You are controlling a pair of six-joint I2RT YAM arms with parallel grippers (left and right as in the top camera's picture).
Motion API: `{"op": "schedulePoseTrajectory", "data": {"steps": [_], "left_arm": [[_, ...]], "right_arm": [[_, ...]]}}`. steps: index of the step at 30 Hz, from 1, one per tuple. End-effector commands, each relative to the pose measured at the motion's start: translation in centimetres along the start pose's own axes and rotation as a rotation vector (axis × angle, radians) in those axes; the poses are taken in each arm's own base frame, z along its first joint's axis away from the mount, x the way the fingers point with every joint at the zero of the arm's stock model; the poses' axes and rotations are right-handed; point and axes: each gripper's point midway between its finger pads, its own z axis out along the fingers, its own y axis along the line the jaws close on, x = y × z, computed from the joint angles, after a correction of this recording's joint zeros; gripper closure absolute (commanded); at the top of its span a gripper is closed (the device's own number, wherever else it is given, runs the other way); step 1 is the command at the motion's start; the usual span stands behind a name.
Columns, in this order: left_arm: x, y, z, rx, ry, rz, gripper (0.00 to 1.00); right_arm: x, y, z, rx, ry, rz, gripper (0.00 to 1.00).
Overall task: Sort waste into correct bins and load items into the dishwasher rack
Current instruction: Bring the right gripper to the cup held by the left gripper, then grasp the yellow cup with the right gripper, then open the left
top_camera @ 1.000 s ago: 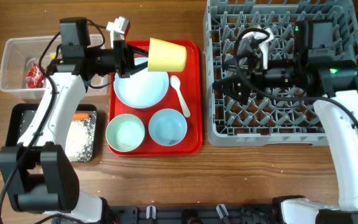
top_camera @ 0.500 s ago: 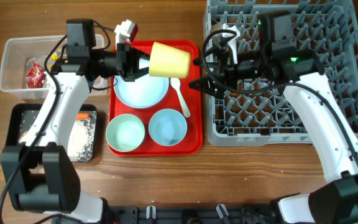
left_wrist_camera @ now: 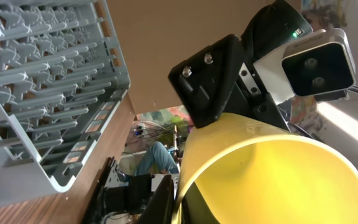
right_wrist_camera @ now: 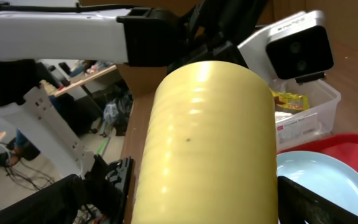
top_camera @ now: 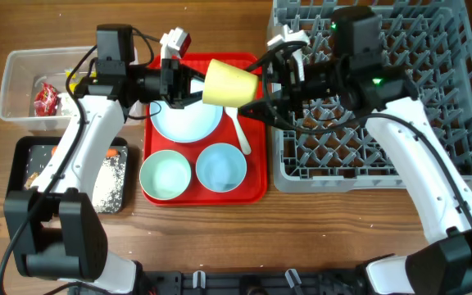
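Observation:
The yellow cup [top_camera: 230, 82] hangs on its side above the red tray, my left gripper [top_camera: 193, 83] shut on its rim. In the left wrist view the cup [left_wrist_camera: 278, 180] fills the lower right and my gripper [left_wrist_camera: 180, 206] pinches its edge. My right gripper [top_camera: 260, 92] stands open, a finger on each side of the cup's other end. The right wrist view shows the cup [right_wrist_camera: 210, 137] between the wide fingers [right_wrist_camera: 104, 186] of that gripper [right_wrist_camera: 210, 202]. The light blue plate [top_camera: 185, 116], pale green bowl [top_camera: 165, 174], light blue bowl [top_camera: 221, 168] and white spoon [top_camera: 238, 127] lie on the tray.
The grey dishwasher rack [top_camera: 433, 106] fills the right side. At the left stand the clear tub [top_camera: 19, 78], holding a red wrapper [top_camera: 46, 98], and the black tray [top_camera: 31, 156], holding rice [top_camera: 109, 176] and a carrot [top_camera: 109, 152]. The red serving tray [top_camera: 256, 176] sits between them and the rack.
My right arm has swung left from over the rack to the cup, its jaws opening a little wider. My left arm has carried the cup slightly to the right.

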Motion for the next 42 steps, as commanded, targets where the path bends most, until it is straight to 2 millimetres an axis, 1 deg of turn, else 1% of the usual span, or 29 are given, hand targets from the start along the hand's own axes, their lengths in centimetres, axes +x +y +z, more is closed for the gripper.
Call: {"op": "schedulePoseTrajectory", "data": {"steps": [1, 4, 6, 10, 15, 18, 25, 30, 32, 34, 38, 42], "left_arm": [[-0.1, -1.2, 0.1, 0.014, 0.010, 0.083, 0.96], [-0.3, -1.3, 0.0, 0.013, 0.009, 0.107, 0.96], [-0.8, -1.0, -0.6, -0.008, -0.020, 0.111, 0.96], [-1.6, -0.6, -2.1, -0.031, -0.067, 0.111, 0.96], [-2.6, 0.2, -3.5, -0.080, -0.127, 0.108, 0.96], [-2.7, 0.2, -3.5, -0.081, -0.128, 0.109, 0.96], [-3.0, -0.3, -3.5, -0.071, -0.127, 0.121, 0.96], [-3.0, -0.3, -3.5, -0.071, -0.127, 0.121, 0.96], [-3.0, -0.3, -3.5, -0.072, -0.128, 0.121, 0.96], [-3.1, -0.3, -3.8, -0.073, -0.134, 0.120, 0.96], [-3.2, -0.3, -4.0, -0.075, -0.139, 0.119, 0.96], [-3.2, -0.3, -4.0, -0.075, -0.140, 0.119, 0.96]], "right_arm": [[-0.5, -1.0, 0.8, 0.063, 0.009, 0.035, 0.00], [-1.7, -1.6, 0.8, 0.090, -0.022, 0.051, 0.01], [-2.5, -3.1, 0.6, 0.173, -0.050, 0.107, 0.01], [-3.1, -3.0, 0.7, 0.172, -0.069, 0.117, 0.02], [-2.6, -3.0, 1.0, 0.166, -0.061, 0.139, 0.01], [-2.2, -3.4, 1.3, 0.164, -0.056, 0.168, 0.00], [-0.8, -4.6, 2.6, 0.150, -0.031, 0.204, 0.00], [0.0, -5.6, 3.0, 0.149, -0.019, 0.226, 0.00], [0.0, -5.4, 3.0, 0.137, -0.019, 0.224, 0.00], [-0.4, -4.9, 3.1, 0.105, -0.029, 0.203, 0.01], [-1.5, -3.3, 3.2, 0.008, -0.055, 0.138, 0.14], [-1.6, -3.0, 3.1, -0.010, -0.056, 0.134, 0.14]]}}
